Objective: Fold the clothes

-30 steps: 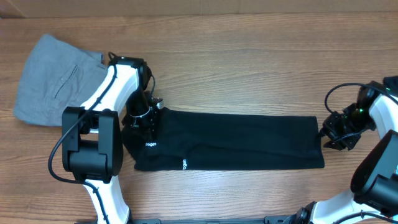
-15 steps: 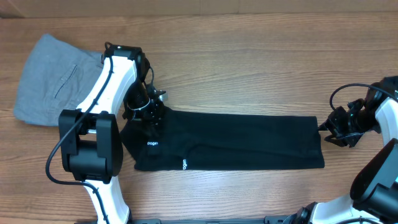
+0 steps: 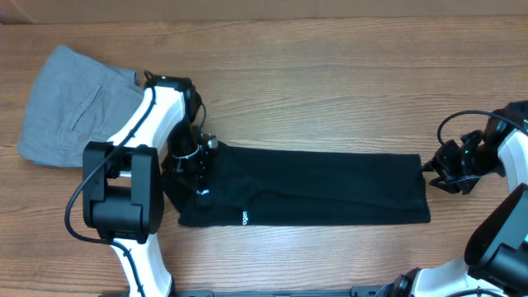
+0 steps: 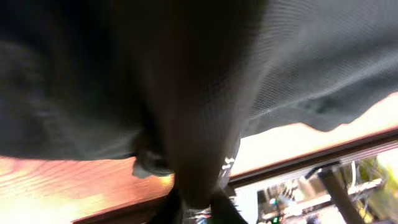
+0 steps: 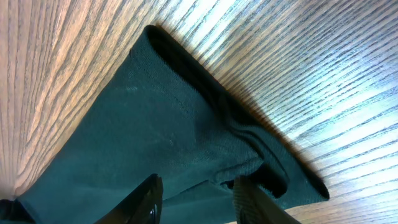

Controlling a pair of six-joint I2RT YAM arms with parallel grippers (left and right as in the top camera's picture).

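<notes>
The clothes [image 3: 313, 186] are a long black garment with small white logo prints, lying flat across the table. My left gripper [image 3: 196, 169] is above the table at its left end, shut on a pinch of the black fabric [image 4: 186, 74], which fills the left wrist view and runs down between the jaws of the gripper [image 4: 198, 208]. My right gripper [image 3: 431, 175] sits at the garment's right edge. In the right wrist view the gripper [image 5: 199, 196] is open, its fingers [image 5: 146, 196] standing apart over the folded hem of the clothes [image 5: 155, 130].
Folded light grey trousers [image 3: 70, 107] with a pocket seam lie at the back left, just beyond the left arm. Bare wooden table [image 3: 330, 91] lies behind the garment and in front of it.
My left gripper has closed a little further on the fabric at the garment's left end. The right gripper rose a little, then held still.
</notes>
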